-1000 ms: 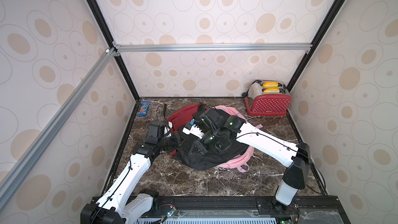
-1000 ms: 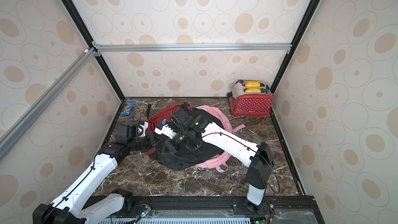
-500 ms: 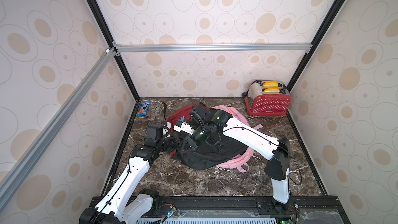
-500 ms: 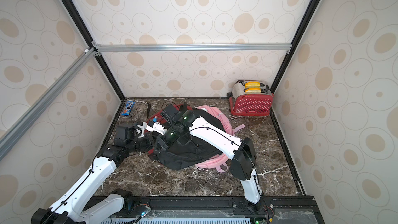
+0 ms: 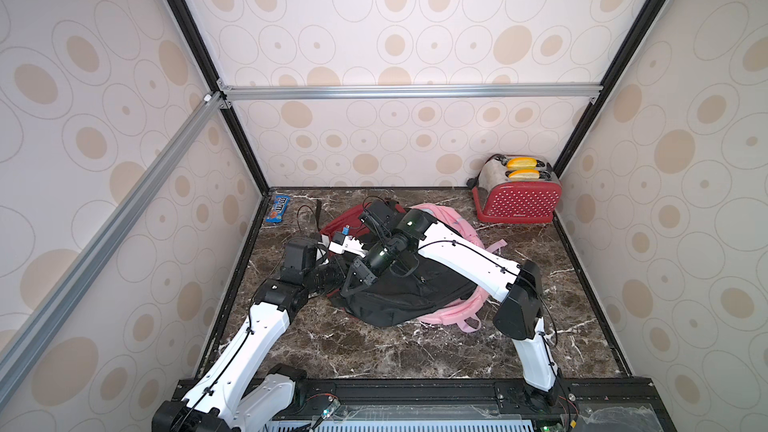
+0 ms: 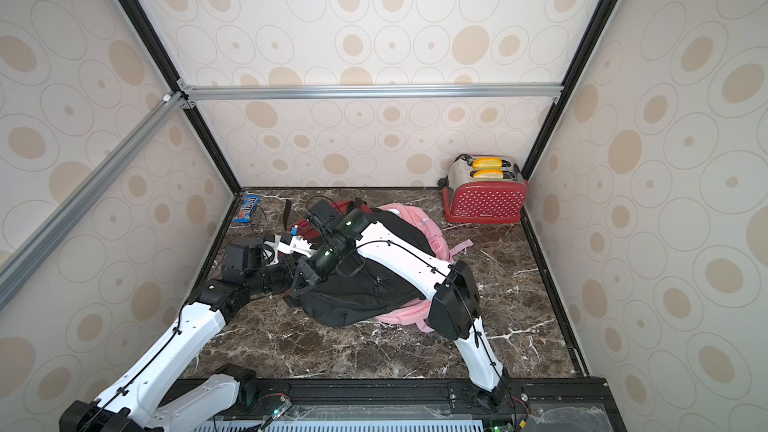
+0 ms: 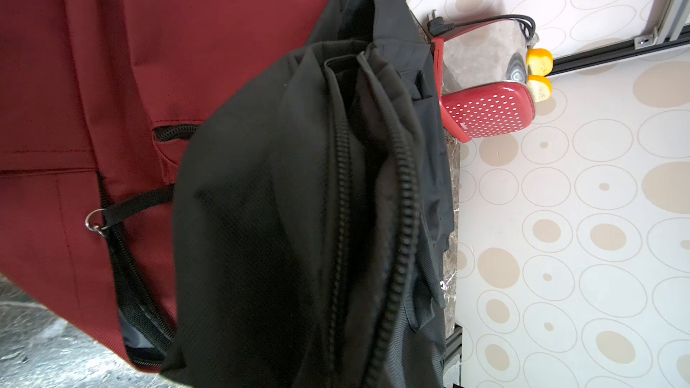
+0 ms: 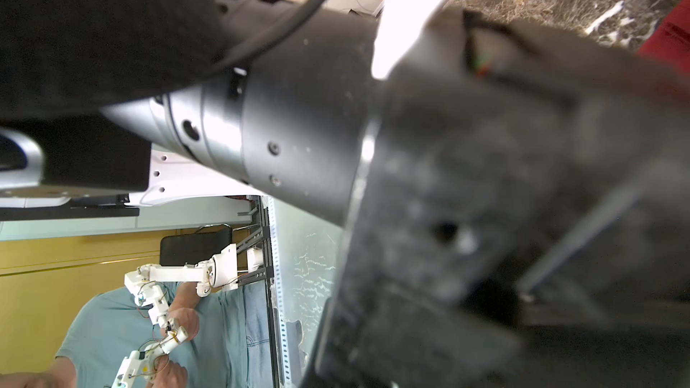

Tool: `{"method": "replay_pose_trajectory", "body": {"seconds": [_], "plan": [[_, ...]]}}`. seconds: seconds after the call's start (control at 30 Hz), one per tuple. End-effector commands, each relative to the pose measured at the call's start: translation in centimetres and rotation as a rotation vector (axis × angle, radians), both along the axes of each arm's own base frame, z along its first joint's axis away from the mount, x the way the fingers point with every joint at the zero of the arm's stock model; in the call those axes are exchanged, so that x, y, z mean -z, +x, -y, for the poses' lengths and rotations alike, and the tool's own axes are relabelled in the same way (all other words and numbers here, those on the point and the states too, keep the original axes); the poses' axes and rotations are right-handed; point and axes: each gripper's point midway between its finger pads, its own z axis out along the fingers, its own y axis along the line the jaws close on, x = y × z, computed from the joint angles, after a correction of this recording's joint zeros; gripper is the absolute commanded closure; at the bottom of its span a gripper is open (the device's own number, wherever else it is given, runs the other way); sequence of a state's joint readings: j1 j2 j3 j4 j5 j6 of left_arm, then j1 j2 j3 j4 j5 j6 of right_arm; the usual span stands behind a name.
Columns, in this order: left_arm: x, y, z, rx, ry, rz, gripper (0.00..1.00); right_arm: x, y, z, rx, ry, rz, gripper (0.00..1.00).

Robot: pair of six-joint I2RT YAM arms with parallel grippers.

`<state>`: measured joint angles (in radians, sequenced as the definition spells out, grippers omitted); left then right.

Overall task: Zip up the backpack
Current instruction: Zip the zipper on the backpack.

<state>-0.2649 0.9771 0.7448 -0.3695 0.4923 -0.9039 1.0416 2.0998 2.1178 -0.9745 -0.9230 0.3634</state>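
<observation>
Barely started tbh: the black backpack point(image 5: 399, 297) is sprawled on the surface point(image 5: 374, 351) over a red backpack point(image 5: 345, 222), zipper point(image 7: 395, 255) teeth gaping. Left pincer point(image 5: 334, 278) and right pincer point(image 5: 348, 289) are closed at its edge; what's pinched can't be told.

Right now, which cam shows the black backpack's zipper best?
Left wrist view: the zipper fills the frame close up, its two rows of teeth sharp and apart. In both top views the black backpack is small and partly under the arms, teeth unreadable. Right wrist view: blurred arm hardware, no zipper.
</observation>
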Motion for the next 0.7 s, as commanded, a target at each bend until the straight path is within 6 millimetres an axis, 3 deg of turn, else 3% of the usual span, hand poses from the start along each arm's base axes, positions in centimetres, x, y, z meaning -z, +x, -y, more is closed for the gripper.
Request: {"method": "replay_pose_trajectory", "body": {"seconds": [0.0,0.03,0.13,0.23,0.5,0.67], "plan": [[-2.3,-0.5,1.4,0.068,0.001,0.047,0.91,-2.6,-0.6,-0.5,-0.044,0.152,0.088,1.00],[-2.4,-0.6,1.1,0.064,0.020,0.044,0.80,-2.1,-0.7,0.1,-0.036,0.140,0.101,1.00],[-2.6,-0.5,0.2,0.047,0.033,0.036,0.60,-0.8,-1.1,2.0,-0.015,0.097,0.128,1.00],[-2.2,-0.2,-1.1,0.021,0.042,0.014,0.49,0.2,-1.4,3.5,0.005,0.062,0.141,1.00],[-1.1,0.7,-3.6,-0.033,0.041,-0.027,0.45,0.9,-1.5,5.5,0.037,0.016,0.182,1.00],[-0.8,2.1,-3.6,-0.035,0.011,-0.030,0.45,1.3,-1.5,5.7,0.038,-0.002,0.186,1.00]]}}
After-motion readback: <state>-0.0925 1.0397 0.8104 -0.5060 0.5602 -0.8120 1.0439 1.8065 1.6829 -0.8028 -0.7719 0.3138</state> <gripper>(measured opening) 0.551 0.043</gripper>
